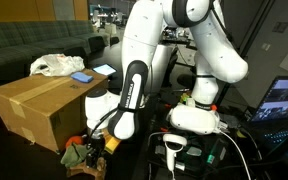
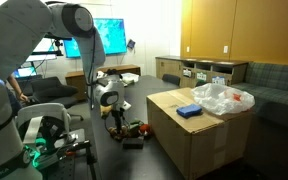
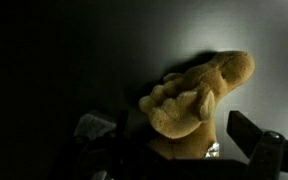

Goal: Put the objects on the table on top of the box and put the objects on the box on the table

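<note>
a dark finger (image 3: 259, 140) of the gripper (image 3: 174, 138) juts in at the bottom of the wrist view, its mate dim on the far side; the jaws stand wide apart and hold nothing; between them and a little below lies a tan plush toy (image 3: 199, 90) on the dark table (image 3: 74, 50) (what animal it is i cannot tell); in an exterior view the gripper (image 1: 99, 140) hangs low beside the box (image 1: 39, 105), over a huddle of coloured things (image 1: 89, 150) too small to name; the box's flat top carries a white plastic bag (image 1: 56, 65) and a flat blue item (image 1: 81, 76), and both exterior views show them there; so by my reading no swap is done yet, and the step in hand is picking the plush toy off the table; the next move calls for a straight descent until the fingers straddle the toy's body, a firm close since it looks soft, then a lift high enough to clear the box's edge and reach a bare patch of its top
</note>
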Action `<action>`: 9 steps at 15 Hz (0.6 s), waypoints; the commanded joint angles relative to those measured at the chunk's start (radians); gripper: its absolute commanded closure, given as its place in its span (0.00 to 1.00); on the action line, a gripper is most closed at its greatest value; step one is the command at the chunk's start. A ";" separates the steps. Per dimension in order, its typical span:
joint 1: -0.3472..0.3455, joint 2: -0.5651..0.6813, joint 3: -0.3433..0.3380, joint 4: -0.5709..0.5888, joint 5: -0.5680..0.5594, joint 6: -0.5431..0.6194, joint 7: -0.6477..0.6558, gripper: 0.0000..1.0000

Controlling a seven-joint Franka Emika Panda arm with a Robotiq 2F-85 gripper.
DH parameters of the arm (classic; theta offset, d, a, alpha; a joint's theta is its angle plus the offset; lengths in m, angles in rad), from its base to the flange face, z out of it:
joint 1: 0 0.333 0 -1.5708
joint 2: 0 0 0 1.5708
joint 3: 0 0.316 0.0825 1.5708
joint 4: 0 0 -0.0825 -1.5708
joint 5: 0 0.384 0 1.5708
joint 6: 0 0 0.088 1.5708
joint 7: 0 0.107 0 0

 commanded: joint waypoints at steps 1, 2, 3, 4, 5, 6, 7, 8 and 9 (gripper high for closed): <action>0.075 0.024 -0.038 0.028 0.011 0.055 0.027 0.00; 0.093 0.027 -0.048 0.036 0.010 0.060 0.029 0.00; 0.110 0.026 -0.057 0.036 0.009 0.063 0.029 0.00; 0.128 0.030 -0.071 0.047 0.005 0.058 0.029 0.00; 0.143 0.034 -0.082 0.057 0.003 0.054 0.027 0.00; 0.158 0.036 -0.095 0.065 -0.001 0.052 0.025 0.00; 0.178 0.044 -0.114 0.080 -0.004 0.047 0.027 0.00; 0.189 0.056 -0.126 0.099 -0.006 0.039 0.025 0.00; 0.190 0.057 -0.128 0.106 -0.008 0.032 0.013 0.00</action>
